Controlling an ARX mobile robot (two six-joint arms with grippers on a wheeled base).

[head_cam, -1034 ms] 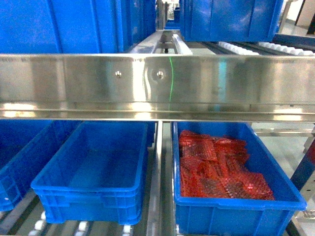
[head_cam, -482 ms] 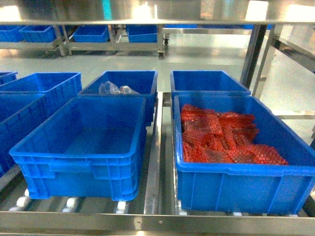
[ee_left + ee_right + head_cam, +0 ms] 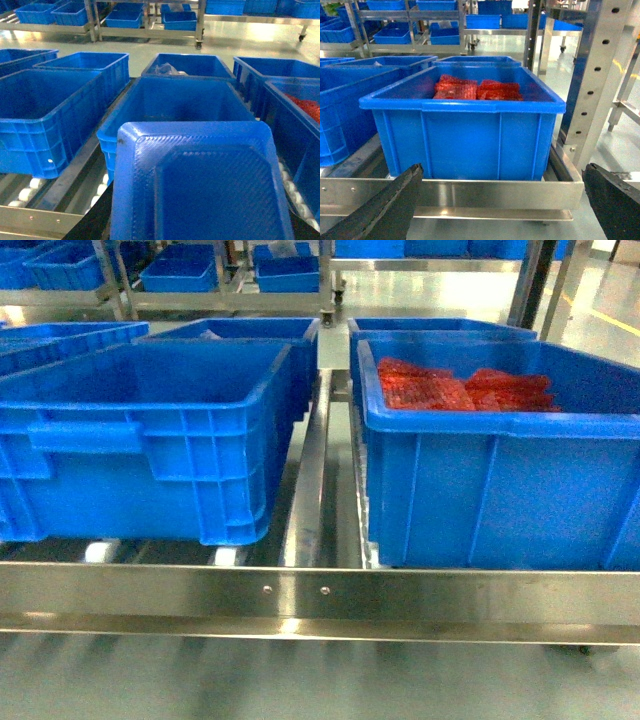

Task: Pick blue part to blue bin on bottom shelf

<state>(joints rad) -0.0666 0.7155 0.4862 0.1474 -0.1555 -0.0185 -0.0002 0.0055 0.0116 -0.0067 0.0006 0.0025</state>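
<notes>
A blue part (image 3: 200,185), a ribbed tray-like piece, fills the lower half of the left wrist view. My left gripper is shut on it, and a dark finger (image 3: 95,222) shows on each side of it. Just beyond the part stands the empty blue bin (image 3: 175,102) (image 3: 150,430) on the bottom shelf (image 3: 320,592), left of the steel divider rail (image 3: 308,475). My right gripper (image 3: 502,172) is open with nothing between its fingers, and it faces the front rail. Neither gripper shows in the head view.
A blue bin of red mesh parts (image 3: 500,460) (image 3: 465,125) sits right of the divider. More blue bins (image 3: 45,115) stand to the left and behind. White rollers (image 3: 100,551) lie under the bins. A perforated steel upright (image 3: 597,75) rises at the right.
The head view has dropped from the upper shelf's rail to the level of the bottom shelf. The bins now show from the front instead of from above.
</notes>
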